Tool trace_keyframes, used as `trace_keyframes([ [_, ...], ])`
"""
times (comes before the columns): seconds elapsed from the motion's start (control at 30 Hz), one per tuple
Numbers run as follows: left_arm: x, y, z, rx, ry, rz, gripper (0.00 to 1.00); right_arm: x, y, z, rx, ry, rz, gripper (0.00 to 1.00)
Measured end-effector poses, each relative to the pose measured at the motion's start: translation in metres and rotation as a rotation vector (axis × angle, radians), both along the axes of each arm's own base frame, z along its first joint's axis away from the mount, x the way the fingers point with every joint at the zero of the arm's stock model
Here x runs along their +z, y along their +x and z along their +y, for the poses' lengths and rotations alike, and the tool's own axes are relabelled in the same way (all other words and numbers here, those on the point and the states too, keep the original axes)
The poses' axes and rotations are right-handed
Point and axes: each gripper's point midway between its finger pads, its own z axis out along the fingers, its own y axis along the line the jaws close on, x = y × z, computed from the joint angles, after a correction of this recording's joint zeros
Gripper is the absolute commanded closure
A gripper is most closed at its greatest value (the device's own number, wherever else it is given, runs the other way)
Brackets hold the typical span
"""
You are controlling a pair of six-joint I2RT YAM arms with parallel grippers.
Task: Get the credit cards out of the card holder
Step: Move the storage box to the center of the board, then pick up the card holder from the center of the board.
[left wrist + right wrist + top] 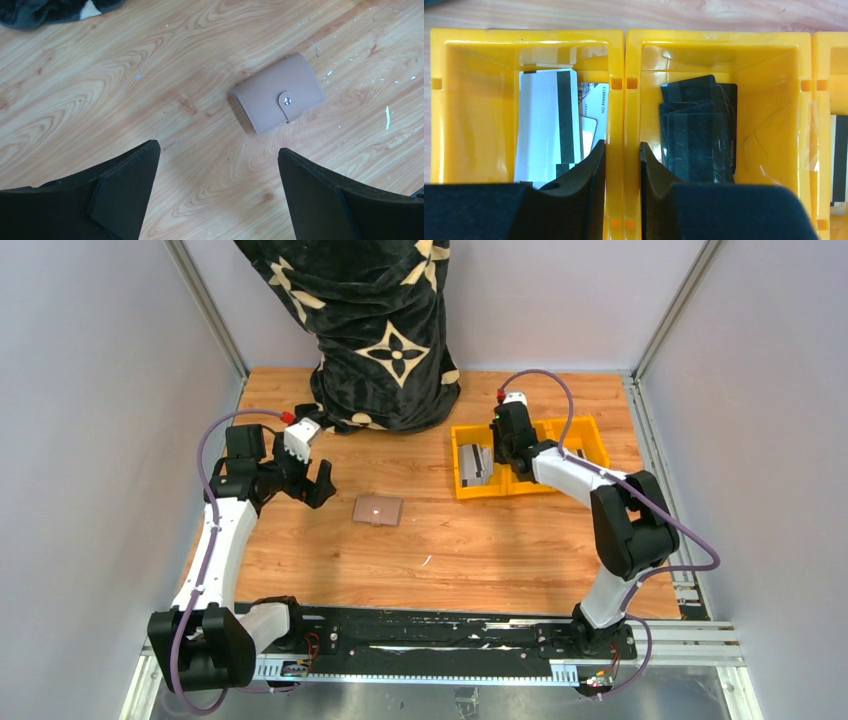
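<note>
The card holder [378, 510] is a closed brown wallet with a small stud, lying flat on the wooden table; it also shows in the left wrist view [278, 93]. No cards show at it. My left gripper [308, 488] is open and empty just left of it, jaws wide apart above bare wood [218, 150]. My right gripper [505, 455] is down in the yellow bin [505, 490]. Its jaws [623, 145] stand close together on either side of the wall between two compartments. A pale striped card [546, 125] lies in the left compartment, and dark cards [699, 130] lie in the middle one.
A black patterned cloth [370, 330] stands at the table's back, left of the bin; its edge shows in the left wrist view [45, 10]. The bin's third compartment [831, 150] holds another pale card. Grey walls enclose the table.
</note>
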Motion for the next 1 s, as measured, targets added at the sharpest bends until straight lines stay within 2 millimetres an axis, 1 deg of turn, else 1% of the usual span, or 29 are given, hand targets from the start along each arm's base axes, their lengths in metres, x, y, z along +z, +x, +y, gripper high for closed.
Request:
trace_keyframes([
  [0.1, 0.000, -0.002, 0.000, -0.006, 0.003, 0.001, 0.00, 0.000, -0.014, 0.014, -0.009, 0.004, 0.009, 0.97],
  [0.27, 0.000, -0.005, 0.000, -0.014, 0.008, 0.006, 0.00, -0.001, -0.036, 0.052, -0.010, 0.010, 0.006, 0.99],
  [0.33, 0.001, -0.006, -0.001, -0.018, 0.010, 0.007, 0.00, -0.001, -0.043, 0.068, -0.014, 0.008, 0.007, 0.97],
  [0.4, 0.002, -0.007, -0.001, -0.023, 0.011, 0.007, 0.00, 0.000, -0.045, 0.082, -0.023, 0.012, 0.002, 0.96],
  [0.47, 0.002, -0.009, -0.001, -0.029, 0.017, 0.004, 0.00, -0.001, -0.043, 0.092, -0.038, 0.017, -0.004, 0.95],
  [0.53, 0.002, -0.011, -0.001, -0.037, 0.025, 0.005, 0.00, -0.001, -0.037, 0.098, -0.058, 0.023, -0.012, 0.91],
  [0.63, 0.000, -0.015, 0.000, -0.050, 0.037, 0.011, 0.00, 0.000, -0.027, 0.104, -0.091, 0.031, -0.024, 0.80],
  [0.73, 0.000, -0.018, 0.000, -0.058, 0.046, 0.014, 0.00, 0.001, -0.025, 0.106, -0.098, 0.031, -0.030, 0.64],
  [0.77, -0.001, -0.018, 0.000, -0.059, 0.047, 0.016, 0.00, 0.001, -0.025, 0.107, -0.094, 0.029, -0.031, 0.56],
  [0.8, -0.001, -0.019, 0.000, -0.061, 0.048, 0.018, 0.00, 0.002, -0.027, 0.109, -0.085, 0.020, -0.033, 0.52],
  [0.87, -0.002, -0.019, 0.001, -0.059, 0.052, 0.022, 0.00, 0.002, -0.030, 0.111, -0.070, -0.001, -0.036, 0.38],
  [1.0, -0.003, -0.020, 0.004, -0.050, 0.067, 0.028, 0.00, 0.015, -0.043, 0.130, -0.006, -0.015, -0.066, 0.23],
])
